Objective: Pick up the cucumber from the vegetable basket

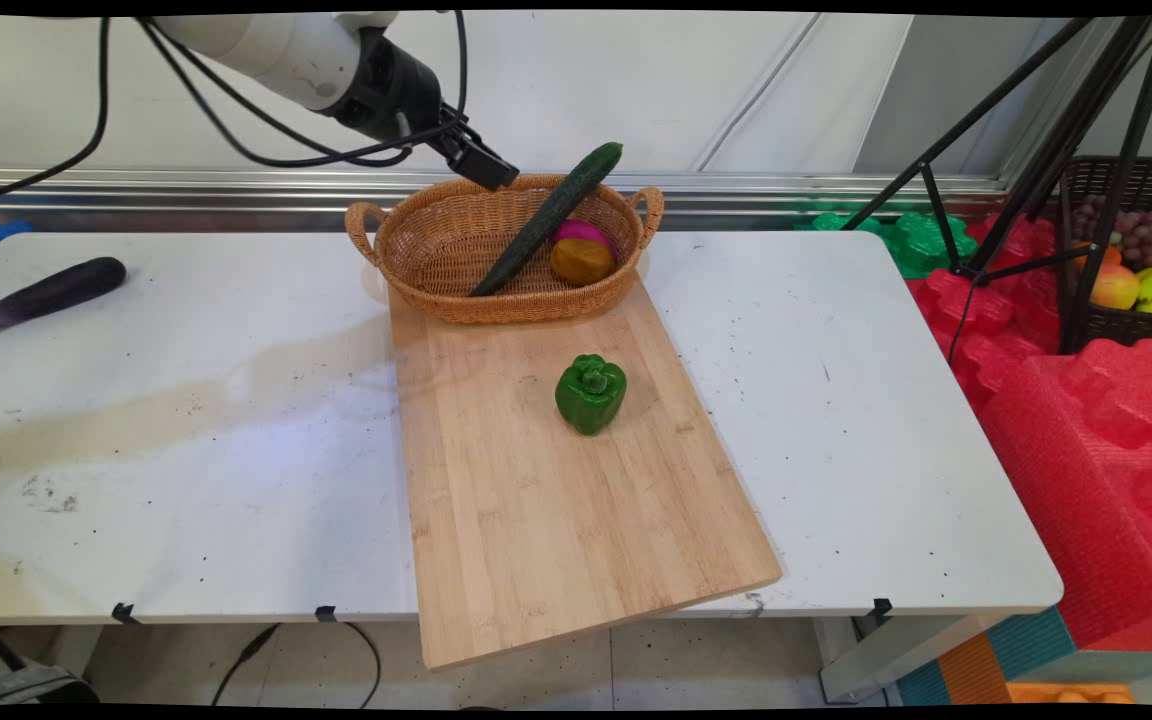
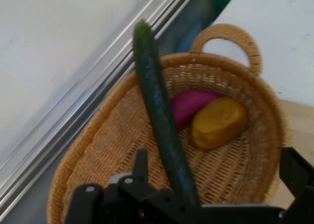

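My gripper [image 1: 484, 165] [image 2: 218, 161] hangs open above the back left rim of a woven basket [image 1: 526, 305] [image 2: 274, 117]. A long green cucumber [image 1: 546, 220] [image 2: 159, 121] leans in the basket, its lower end on the bottom and its top sticking out over the back rim. In the hand view it runs up between the spread fingers, nearer the left one, and neither visibly touches it. A magenta vegetable [image 1: 581, 233] [image 2: 189, 106] and a yellow-brown one [image 1: 582, 260] [image 2: 218, 122] lie side by side in the basket, to the right of the cucumber.
The basket stands on the far end of a wooden cutting board [image 1: 556, 500] that juts past the table's near edge. A green bell pepper [image 1: 591, 393] sits on the board. A dark eggplant [image 1: 51, 293] lies far left. A black tripod [image 1: 1026, 150], a fruit crate [image 1: 1126, 270] and red foam [image 1: 1086, 440] stand to the right.
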`<state>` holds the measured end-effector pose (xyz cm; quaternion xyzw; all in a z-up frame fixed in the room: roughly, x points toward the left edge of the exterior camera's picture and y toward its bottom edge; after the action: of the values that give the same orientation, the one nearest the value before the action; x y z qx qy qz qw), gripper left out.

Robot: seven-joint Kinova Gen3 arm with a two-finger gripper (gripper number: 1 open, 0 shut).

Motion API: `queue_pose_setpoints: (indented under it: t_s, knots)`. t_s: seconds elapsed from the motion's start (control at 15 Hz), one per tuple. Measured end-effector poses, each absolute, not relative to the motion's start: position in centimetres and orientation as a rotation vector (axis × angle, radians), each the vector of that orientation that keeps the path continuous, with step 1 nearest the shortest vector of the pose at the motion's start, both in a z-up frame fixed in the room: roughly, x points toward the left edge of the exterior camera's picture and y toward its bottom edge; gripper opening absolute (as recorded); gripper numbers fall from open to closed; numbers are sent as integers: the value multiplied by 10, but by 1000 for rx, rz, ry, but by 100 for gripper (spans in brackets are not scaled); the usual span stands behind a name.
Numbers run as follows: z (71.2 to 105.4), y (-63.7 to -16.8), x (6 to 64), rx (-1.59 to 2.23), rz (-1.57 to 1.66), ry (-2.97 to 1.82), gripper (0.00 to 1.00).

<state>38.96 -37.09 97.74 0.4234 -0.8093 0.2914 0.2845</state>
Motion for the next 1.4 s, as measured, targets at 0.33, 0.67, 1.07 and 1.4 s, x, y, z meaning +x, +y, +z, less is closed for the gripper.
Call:
queue_pose_setpoints:
  t_s: [0.33,0.67,1.07,1.4]
  knots:
    - [954,-412,388,1197,802,-2190,100]
    - [916,-453,378,1254,777,-2245,100]
    - [864,-491,374,1305,707,-2339,100]
    - [838,-507,375,1321,672,-2382,100]
